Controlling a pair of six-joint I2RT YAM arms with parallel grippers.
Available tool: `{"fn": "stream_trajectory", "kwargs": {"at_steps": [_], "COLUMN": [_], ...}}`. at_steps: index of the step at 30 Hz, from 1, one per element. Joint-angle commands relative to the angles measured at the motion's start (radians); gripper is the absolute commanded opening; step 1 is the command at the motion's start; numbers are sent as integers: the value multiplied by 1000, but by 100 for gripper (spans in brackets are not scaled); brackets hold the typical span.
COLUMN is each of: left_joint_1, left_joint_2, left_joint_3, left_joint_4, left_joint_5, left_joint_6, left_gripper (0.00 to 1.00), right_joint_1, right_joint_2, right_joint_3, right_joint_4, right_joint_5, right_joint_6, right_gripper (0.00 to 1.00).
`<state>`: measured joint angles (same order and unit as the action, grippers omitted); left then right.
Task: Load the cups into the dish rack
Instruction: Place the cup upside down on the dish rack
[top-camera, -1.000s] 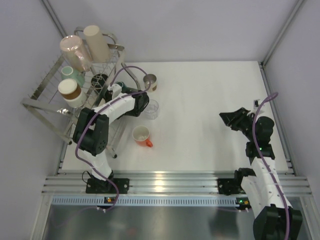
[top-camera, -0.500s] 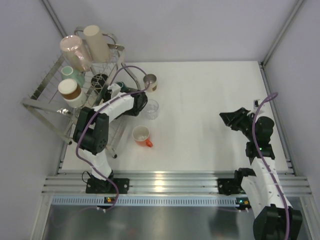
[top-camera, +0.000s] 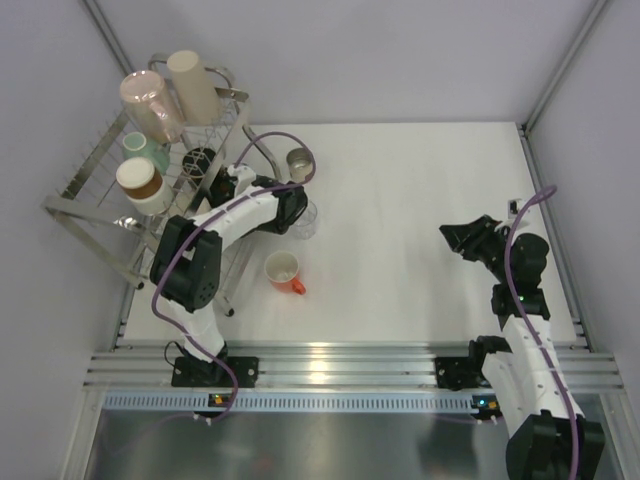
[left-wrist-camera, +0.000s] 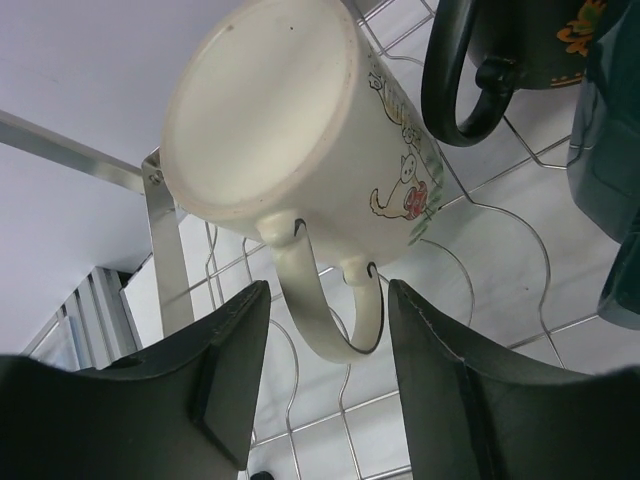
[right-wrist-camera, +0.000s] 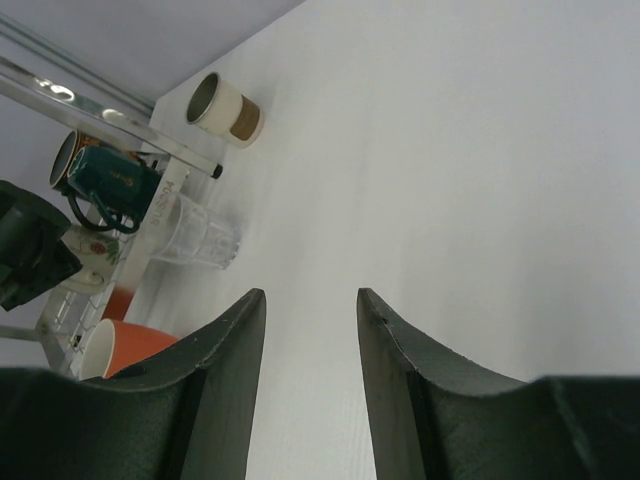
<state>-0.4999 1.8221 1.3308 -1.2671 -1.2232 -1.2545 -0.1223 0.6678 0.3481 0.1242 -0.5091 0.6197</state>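
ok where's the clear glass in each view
top external: clear glass left of centre, between the brown-banded cup and the orange-handled cup
left wrist: not in it
right wrist: clear glass left of centre, beside the dish rack
shared landmark: the dish rack, in all three

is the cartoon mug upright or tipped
Tipped on its side: the cartoon mug lies against the dish rack, flat base facing the left wrist camera.

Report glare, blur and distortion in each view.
Top view: even light, glare on the rail near the bases. Left wrist view: the mug bulges from wide-angle closeness, the left tool is dark. Right wrist view: the table is nearly washed out, the right tool soft-edged.
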Motion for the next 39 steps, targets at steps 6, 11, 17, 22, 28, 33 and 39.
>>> {"fn": "stream_trajectory", "kwargs": {"at_steps": [6,11,17,22,28,33,39], "left_joint_1": [-6,-20,-52,-97,-126,-141,-137], "left_joint_2": [-15,-24,-26,3,51,20,39], "left_joint_3": [80,94,107,99,50,-16,-45], "left_joint_4": [-144,-160,-160,-158,-160,-152,-155], "left_joint_5": [-24,-24,-29,-18,20,25,2], "left_joint_6": [-42,-43,-29,-37,-43,-60,-36], "left_gripper": [56,53,50,14,0,0,0], "right_joint_1": [-13,-14,-14,-14,-13,-13,-13], "right_joint_2": [-22,-20,-20,-20,-22,-23,-28], "right_joint_3": [40,40,35,32,25,26,28], "right_joint_4": [3,8,9,14,22,20,22], "right_joint_5": [14,15,21,21,24,23,20], "right_joint_6": [-28,-28,-25,-21,-21,-23,-18], "right_gripper": [42,42,42,42,42,43,42]}}
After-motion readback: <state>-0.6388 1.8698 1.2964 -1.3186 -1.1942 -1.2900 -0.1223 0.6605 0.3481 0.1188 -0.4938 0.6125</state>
